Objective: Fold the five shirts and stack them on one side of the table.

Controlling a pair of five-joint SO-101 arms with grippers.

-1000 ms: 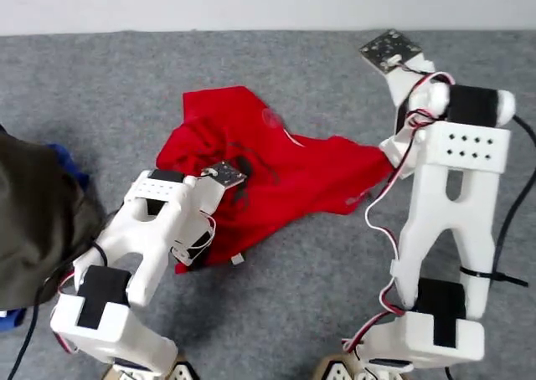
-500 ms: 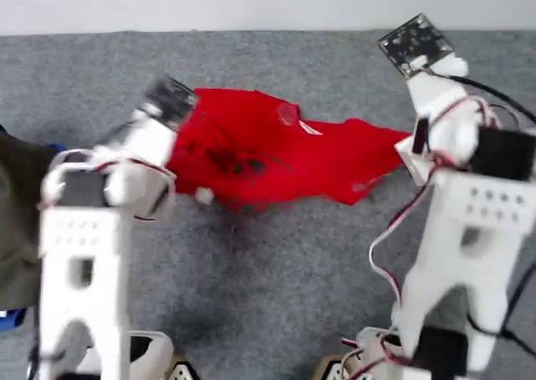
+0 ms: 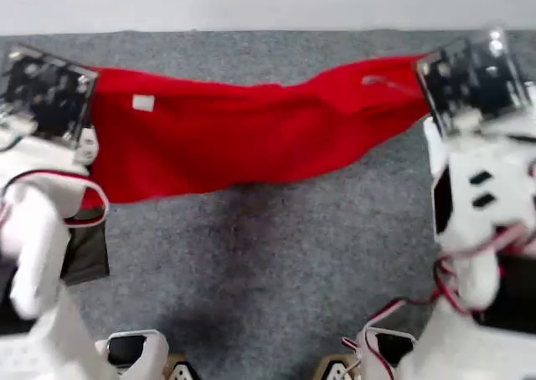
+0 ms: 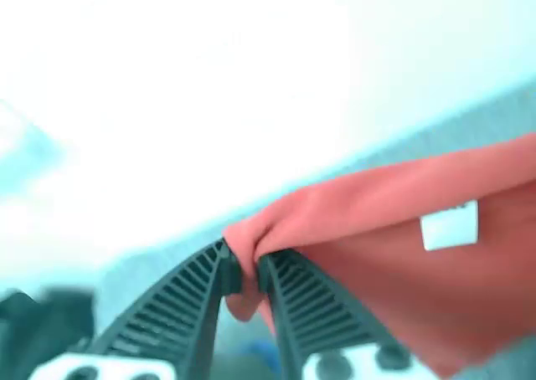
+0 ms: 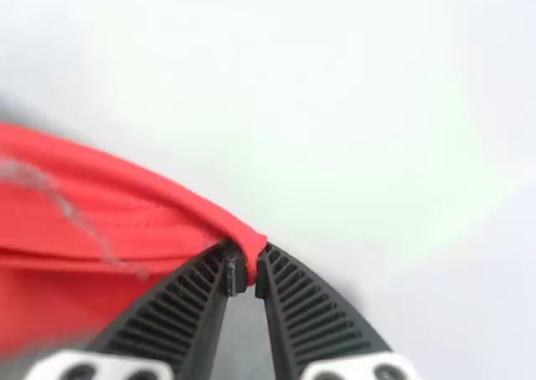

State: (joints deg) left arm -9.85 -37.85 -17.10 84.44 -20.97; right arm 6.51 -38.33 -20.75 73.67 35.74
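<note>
My left gripper [image 4: 241,275] is clamped on one end of the red shirt [image 3: 251,137]. A bunched fold of the cloth is squeezed between its two ribbed black fingers [image 4: 180,300], with a small lump of fabric poking out below the pinch. My right gripper [image 5: 243,271] is closed tight on the opposite end, where a rolled hem edge of the shirt is caught right at the fingertips. Over the grey table [image 3: 276,263], the shirt is pulled out long between my two grippers, running across the table's far half from its left side to its right side. My left arm [image 3: 42,196] stands over the table's left edge and my right arm [image 3: 477,196] over its right edge. The cloth is broad toward the left end and narrows toward the right. Its lower edge sags toward the table's middle, where a dark shadow lies on the grey surface. I cannot tell whether that edge touches the table. A small white tag [image 3: 143,103] sits on the cloth near my left gripper. The pale wall [image 3: 251,3] rises beyond the table's far edge.
</note>
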